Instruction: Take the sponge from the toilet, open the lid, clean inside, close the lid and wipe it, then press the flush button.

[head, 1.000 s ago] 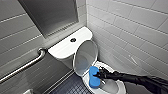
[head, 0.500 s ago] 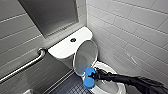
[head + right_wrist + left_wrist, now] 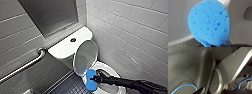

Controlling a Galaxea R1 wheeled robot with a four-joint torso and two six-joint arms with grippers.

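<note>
Grey-tiled corner stall with a white toilet (image 3: 62,48). Right hand (image 3: 96,79) clamped on the sponge (image 3: 90,80), pressed against the bowl's rim just ahead of the hand. Lid (image 3: 85,57) up, just beyond the hand; flush button (image 3: 73,39) well beyond. Probably the cleaning-inside step. Calls next for sweeping deeper round the bowl, grip kept firm.

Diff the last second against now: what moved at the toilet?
The right end effector, gripping the bright blue rounded sponge, slid it slightly leftward in the head view, over the bowl rim of the white ceramic toilet. Nothing newly grasped or released. Unchanged: glossy white oval lid stays up, dark round flush button untouched, camera steady.
</note>
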